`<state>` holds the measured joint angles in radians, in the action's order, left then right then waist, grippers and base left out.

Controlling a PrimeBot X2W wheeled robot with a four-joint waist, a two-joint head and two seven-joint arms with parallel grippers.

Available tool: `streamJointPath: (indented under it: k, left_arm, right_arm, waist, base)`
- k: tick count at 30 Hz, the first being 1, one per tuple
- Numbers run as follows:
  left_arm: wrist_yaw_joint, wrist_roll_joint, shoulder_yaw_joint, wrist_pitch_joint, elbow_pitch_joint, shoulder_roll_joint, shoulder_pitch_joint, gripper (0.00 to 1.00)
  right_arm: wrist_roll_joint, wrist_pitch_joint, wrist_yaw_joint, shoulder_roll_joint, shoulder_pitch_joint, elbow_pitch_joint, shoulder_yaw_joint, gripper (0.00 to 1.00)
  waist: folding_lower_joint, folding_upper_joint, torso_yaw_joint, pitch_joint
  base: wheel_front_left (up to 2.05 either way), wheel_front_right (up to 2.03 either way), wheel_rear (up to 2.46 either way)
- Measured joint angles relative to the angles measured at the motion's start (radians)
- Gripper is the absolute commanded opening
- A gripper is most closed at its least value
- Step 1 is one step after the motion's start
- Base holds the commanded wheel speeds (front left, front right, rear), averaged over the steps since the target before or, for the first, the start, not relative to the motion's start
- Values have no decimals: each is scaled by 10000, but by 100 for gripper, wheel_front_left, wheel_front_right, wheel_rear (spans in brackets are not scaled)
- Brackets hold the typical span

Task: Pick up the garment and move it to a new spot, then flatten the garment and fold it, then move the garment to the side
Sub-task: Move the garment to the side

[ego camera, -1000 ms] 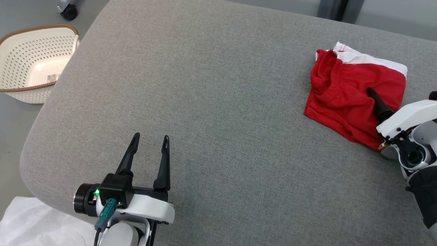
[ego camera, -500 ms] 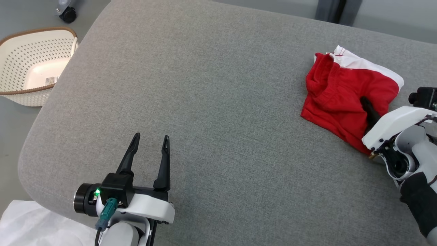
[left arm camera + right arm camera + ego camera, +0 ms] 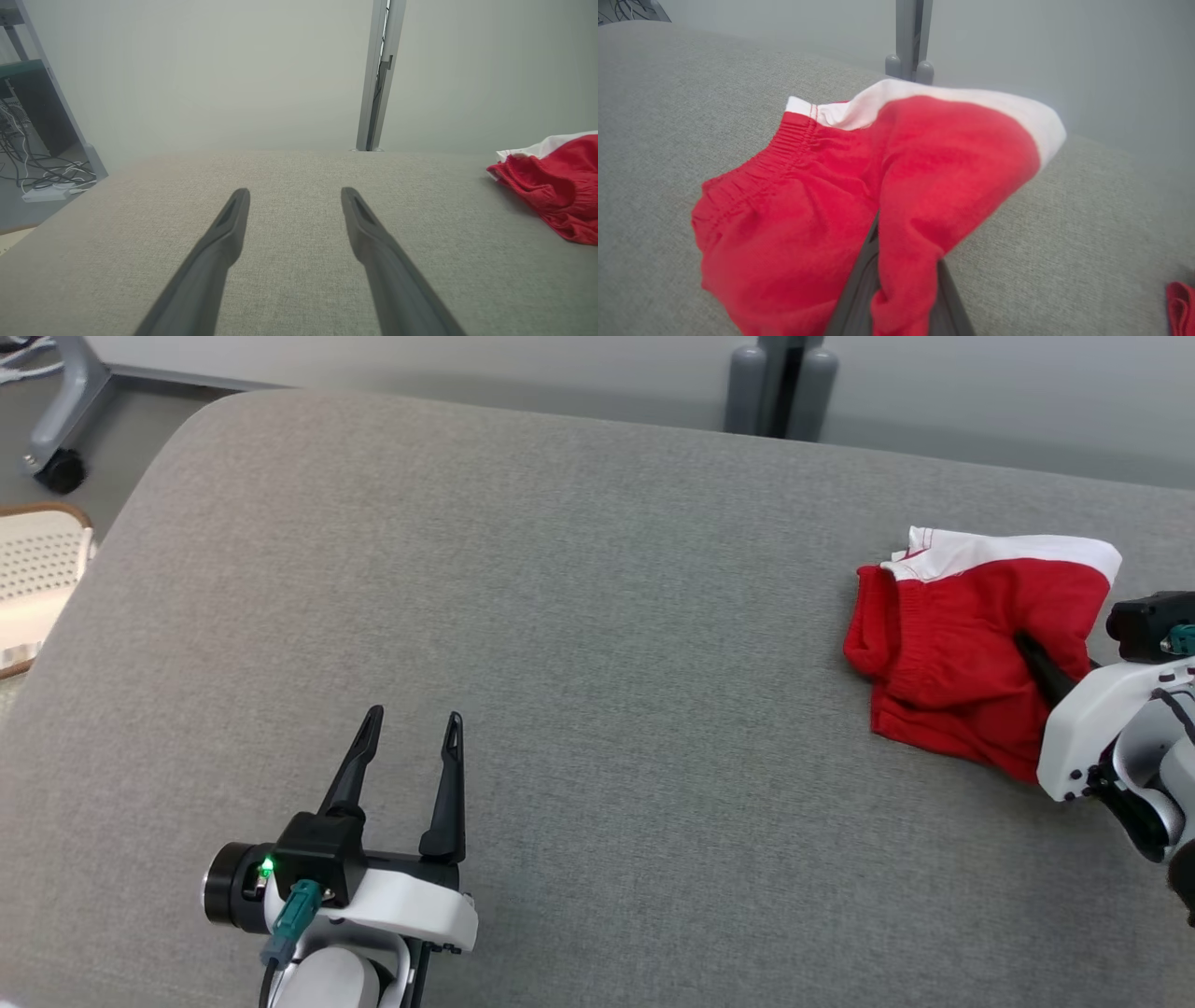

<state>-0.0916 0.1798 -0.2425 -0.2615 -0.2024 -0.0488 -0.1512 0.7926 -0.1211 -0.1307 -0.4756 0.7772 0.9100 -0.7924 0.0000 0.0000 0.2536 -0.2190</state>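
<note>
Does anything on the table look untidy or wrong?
Nothing is spilled or damaged. Only the red garment lies crumpled at the right end of the table, a fold pinched in the shut right tool.

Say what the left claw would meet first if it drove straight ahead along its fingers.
Nothing close: ahead of the left claw the way looks free over the grey cushion to its far edge. The red garment sits well off to its right. Whether the tips would graze the cushion is unclear.

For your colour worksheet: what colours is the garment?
Garment: red, white band; right wrist view.
</note>
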Motion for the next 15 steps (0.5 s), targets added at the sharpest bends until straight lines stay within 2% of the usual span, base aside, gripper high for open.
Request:
streamJointPath:
  k: [7,15]
  left_arm:
    - [-153,351,-169,0,-23,0,-34,100]
    - [-295,585,-336,0,-65,0,-68,100]
  right_arm:
    - [-267,169,0,-1597,189,-1062,-1191,0]
    - [186,523,0,-3087,372,-1923,-1386,0]
  waist:
    - [0,0,-906,196]
    - [0,0,-1786,199]
  base:
    - [0,0,0]
    - [0,0,0]
